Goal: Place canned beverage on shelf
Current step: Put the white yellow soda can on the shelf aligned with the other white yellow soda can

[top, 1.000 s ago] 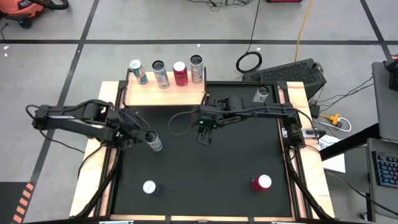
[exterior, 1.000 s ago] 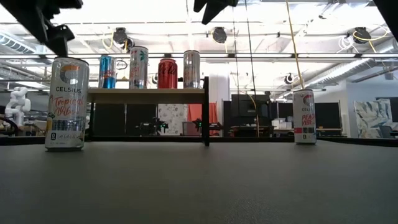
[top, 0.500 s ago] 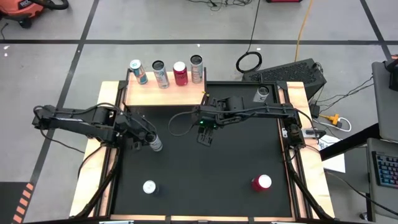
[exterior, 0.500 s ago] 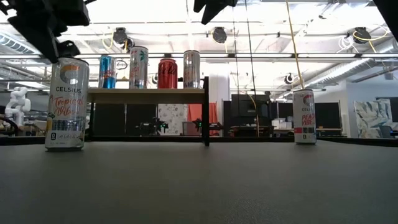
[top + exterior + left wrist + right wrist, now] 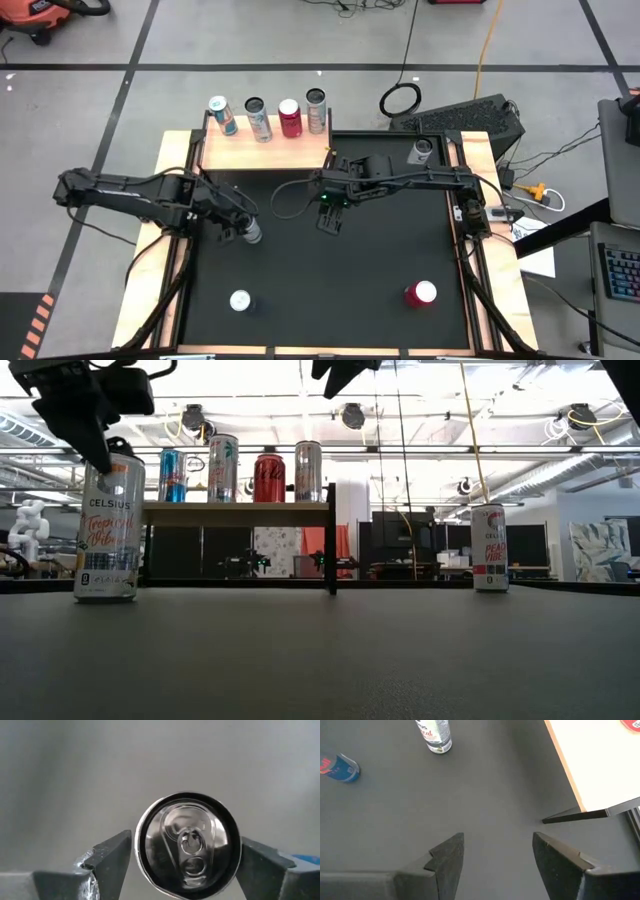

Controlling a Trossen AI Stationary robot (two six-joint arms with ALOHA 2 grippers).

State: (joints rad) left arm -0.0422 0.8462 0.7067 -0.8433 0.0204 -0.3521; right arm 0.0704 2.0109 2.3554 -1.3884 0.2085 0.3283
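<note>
A white Celsius can [image 5: 108, 525] stands upright on the black table at mid-left. My left gripper [image 5: 182, 857] is open and slants down over it, one finger on each side of the can's top [image 5: 187, 845]; I cannot tell whether either finger touches it. In the high view this gripper [image 5: 238, 228] sits at the can [image 5: 251, 233]. The shelf [image 5: 262, 152] stands at the far left on black legs with several cans upright on it. My right gripper [image 5: 497, 850] hangs open above the table's middle [image 5: 328, 215], holding nothing.
A white-topped can [image 5: 240, 300] and a red can [image 5: 420, 293] stand near the front edge. Another can [image 5: 423, 150] stands at the far right corner. The shelf's front right leg [image 5: 331, 545] is close to my right gripper. Pale wooden rails [image 5: 150, 270] line the table's sides.
My left gripper has come down from above the white can until its fingers stand on either side of the can's top, and it has rolled slightly. The gap between its fingers looks unchanged. The can has stayed upright on the table.
</note>
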